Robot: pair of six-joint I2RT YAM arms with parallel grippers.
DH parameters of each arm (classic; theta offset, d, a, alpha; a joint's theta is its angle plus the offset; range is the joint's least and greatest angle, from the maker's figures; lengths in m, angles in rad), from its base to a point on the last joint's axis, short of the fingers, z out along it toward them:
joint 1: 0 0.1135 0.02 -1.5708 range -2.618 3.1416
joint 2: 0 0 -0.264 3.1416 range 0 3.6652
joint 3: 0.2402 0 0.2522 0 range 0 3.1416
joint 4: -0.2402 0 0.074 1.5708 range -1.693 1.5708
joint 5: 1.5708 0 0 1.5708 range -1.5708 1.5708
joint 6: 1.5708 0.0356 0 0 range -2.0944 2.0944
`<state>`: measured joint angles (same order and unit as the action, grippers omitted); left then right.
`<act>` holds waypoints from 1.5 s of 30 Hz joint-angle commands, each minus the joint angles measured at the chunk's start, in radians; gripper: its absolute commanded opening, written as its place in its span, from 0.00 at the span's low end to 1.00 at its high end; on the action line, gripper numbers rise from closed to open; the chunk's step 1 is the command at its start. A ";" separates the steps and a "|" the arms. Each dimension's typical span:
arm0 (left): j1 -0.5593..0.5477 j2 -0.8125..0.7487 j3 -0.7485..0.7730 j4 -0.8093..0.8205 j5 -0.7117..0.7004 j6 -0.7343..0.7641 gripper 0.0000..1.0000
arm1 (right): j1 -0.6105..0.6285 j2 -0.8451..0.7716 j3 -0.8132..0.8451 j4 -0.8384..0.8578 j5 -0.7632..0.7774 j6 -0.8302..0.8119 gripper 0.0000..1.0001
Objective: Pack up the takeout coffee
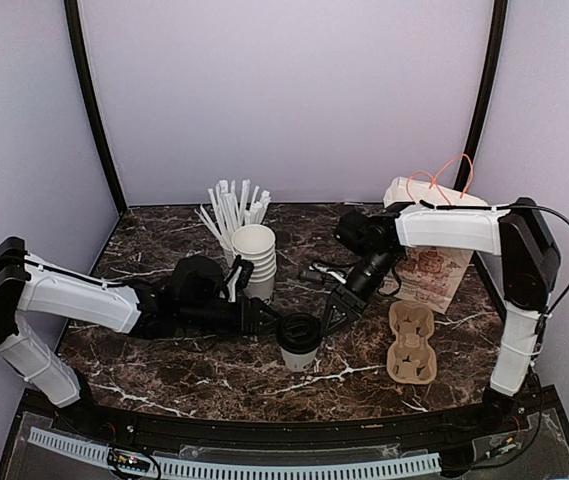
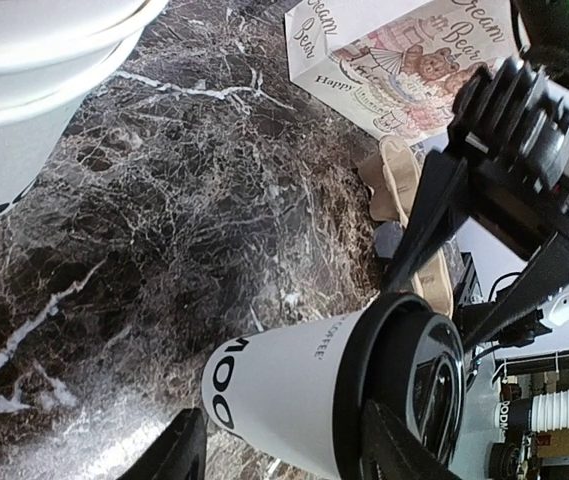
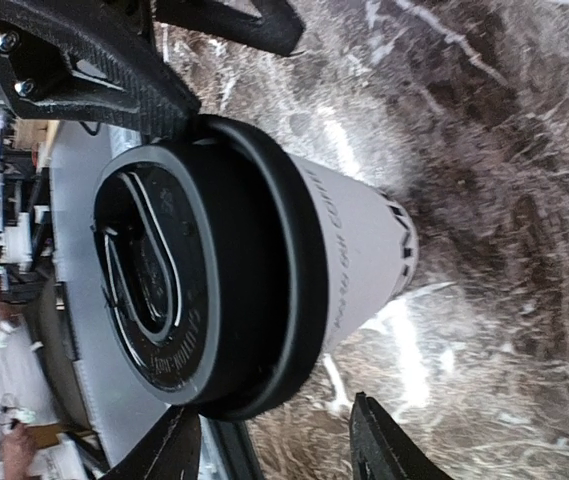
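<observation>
The takeout coffee [image 1: 299, 340], a white cup with a black lid, stands upright on the marble between both arms. My left gripper [image 1: 272, 322] reaches it from the left, rolled on its side and open. In the left wrist view the coffee [image 2: 284, 390] fills the gap of the left gripper [image 2: 284, 412]. One finger [image 2: 404, 450] crosses in front of the lid and the other [image 2: 179, 450] sits beside the base. Whether they touch it I cannot tell. My right gripper [image 1: 334, 318] is open at the cup's right. In its own view the coffee [image 3: 264, 250] lies just beyond the right gripper [image 3: 274, 408].
A stack of lidless cups [image 1: 254, 255] and a cup of white straws [image 1: 229, 215] stand behind the left gripper. A cardboard cup carrier [image 1: 411, 343] lies at the right front. A printed paper bag [image 1: 434, 265] stands behind it, under the right arm.
</observation>
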<state>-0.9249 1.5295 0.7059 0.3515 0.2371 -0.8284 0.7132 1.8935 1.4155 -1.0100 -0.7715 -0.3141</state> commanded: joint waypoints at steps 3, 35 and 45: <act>-0.004 -0.097 -0.007 -0.113 -0.048 0.040 0.57 | -0.004 -0.072 0.013 0.022 0.152 -0.048 0.55; -0.024 0.009 0.062 -0.020 -0.013 0.077 0.61 | 0.084 -0.022 -0.019 0.088 0.111 0.068 0.80; -0.025 -0.015 0.001 -0.007 -0.025 0.052 0.57 | 0.077 0.027 0.015 0.093 0.099 0.084 0.79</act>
<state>-0.9417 1.5383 0.7422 0.3592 0.2150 -0.7715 0.7982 1.8885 1.4029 -0.9466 -0.6853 -0.2481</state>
